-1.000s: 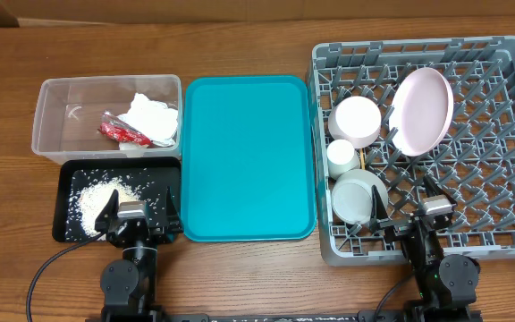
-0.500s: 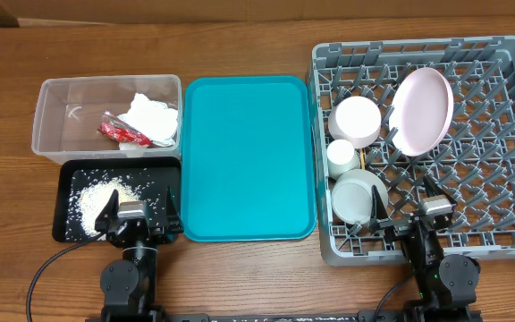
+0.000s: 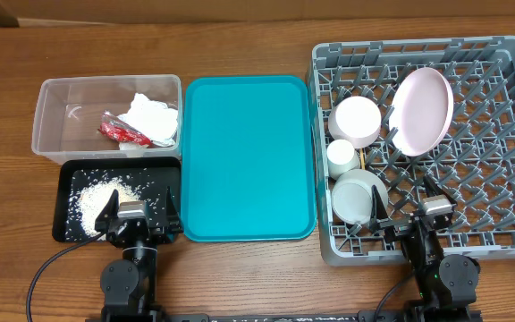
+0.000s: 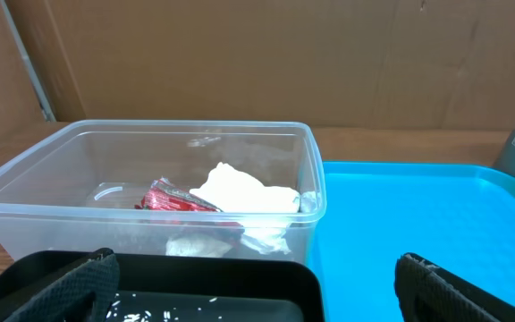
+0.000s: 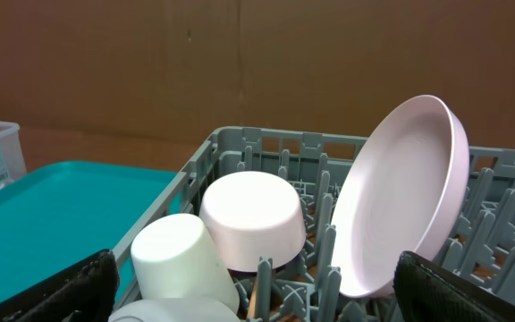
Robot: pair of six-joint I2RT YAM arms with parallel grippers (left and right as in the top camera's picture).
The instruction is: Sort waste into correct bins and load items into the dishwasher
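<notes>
- While we hold both arms raised at the table's near edge, the left gripper and right gripper both stand with jaws wide apart, gripping nothing.
- Ahead of our right gripper, slightly to its right, the round pale pink plate leans on edge between the pegs of the large square grey plastic dish rack, well away from the left arm.
- Glossy and unmarked, it sits beside whitish round bowls.
- With the flat teal tray bare, we judge nothing remains to pick there.
</notes>
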